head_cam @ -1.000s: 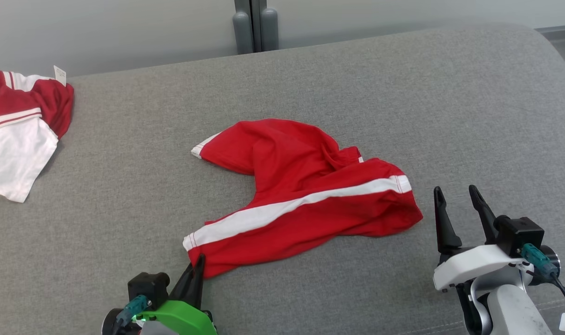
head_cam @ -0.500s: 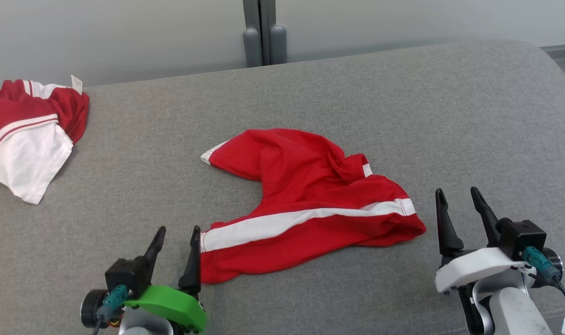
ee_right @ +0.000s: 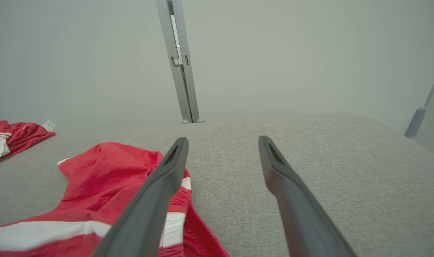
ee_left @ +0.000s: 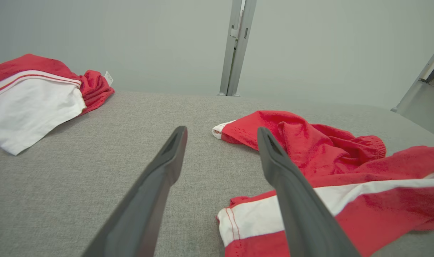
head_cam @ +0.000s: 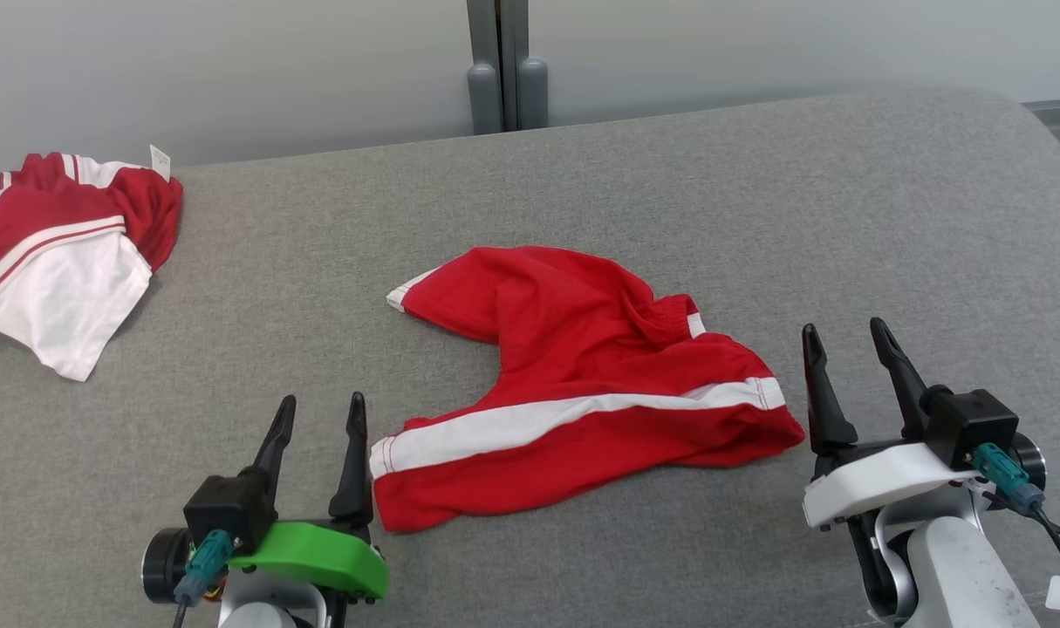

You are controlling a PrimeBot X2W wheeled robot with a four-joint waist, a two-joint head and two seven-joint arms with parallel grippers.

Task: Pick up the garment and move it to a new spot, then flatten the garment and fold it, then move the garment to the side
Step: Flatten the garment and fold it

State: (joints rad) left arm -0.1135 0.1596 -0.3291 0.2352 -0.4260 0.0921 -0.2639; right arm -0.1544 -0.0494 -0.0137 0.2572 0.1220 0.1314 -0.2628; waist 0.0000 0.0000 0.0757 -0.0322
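Garment (head_cam: 582, 384) | rumpled on grey surface (head_cam: 756, 218) | both jaws apart, empty

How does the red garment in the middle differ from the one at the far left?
The middle garment is mostly red with one white stripe; the far-left garment has a big white panel. The middle garment lies between the left tool and right tool; the far-left garment sits away at the left edge. Both lie rumpled, unheld, on the grey surface.
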